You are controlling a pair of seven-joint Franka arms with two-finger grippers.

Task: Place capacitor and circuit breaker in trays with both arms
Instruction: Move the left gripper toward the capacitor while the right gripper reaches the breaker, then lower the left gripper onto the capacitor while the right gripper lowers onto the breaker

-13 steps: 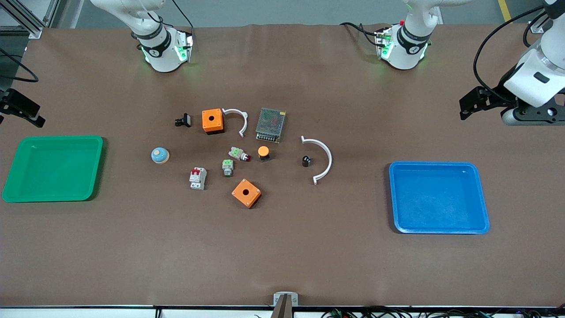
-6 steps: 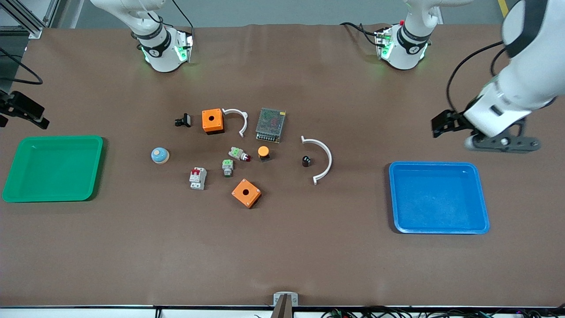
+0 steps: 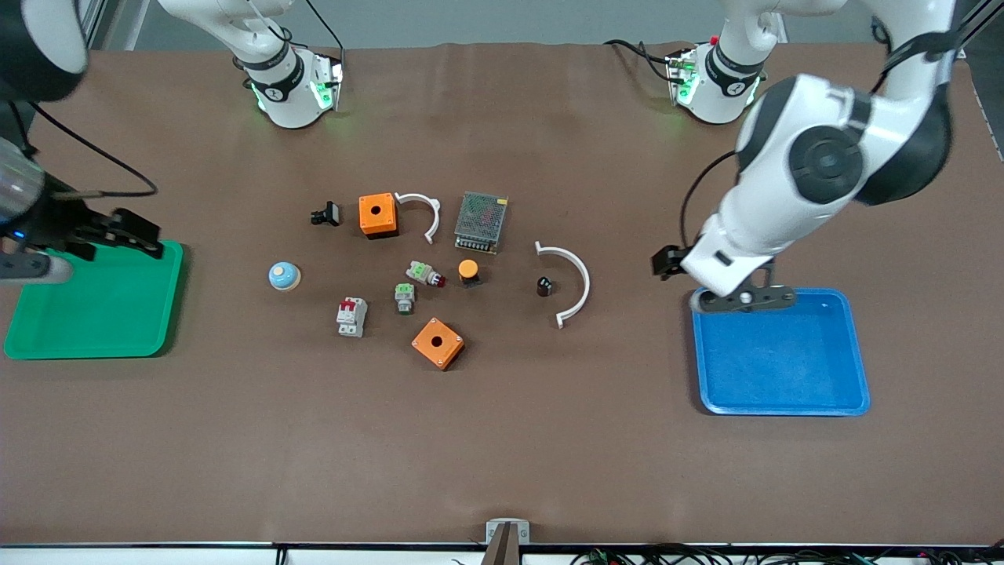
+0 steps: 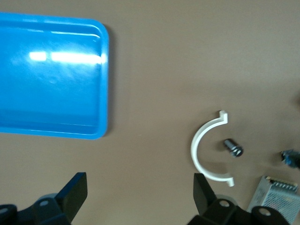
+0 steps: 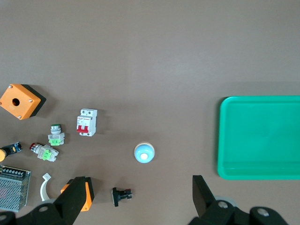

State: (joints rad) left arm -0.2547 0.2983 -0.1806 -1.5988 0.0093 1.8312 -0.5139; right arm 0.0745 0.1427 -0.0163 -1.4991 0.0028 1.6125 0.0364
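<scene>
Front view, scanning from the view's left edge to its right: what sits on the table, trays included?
green tray → blue dome → circuit breaker → mesh-topped box → capacitor → blue tray.

1. We see the capacitor (image 3: pixel 543 286) hemmed on one side by a white curved bracket (image 3: pixel 571 281); its side toward the orange-capped button (image 3: pixel 468 271) is open.
2. The circuit breaker (image 3: pixel 352 316) has bare mat on its side nearer the front camera; a green-topped part (image 3: pixel 404 298) stands beside it.
3. Bare mat separates the cluster from both the green tray (image 3: pixel 94 299) and the blue tray (image 3: pixel 780 351).
</scene>
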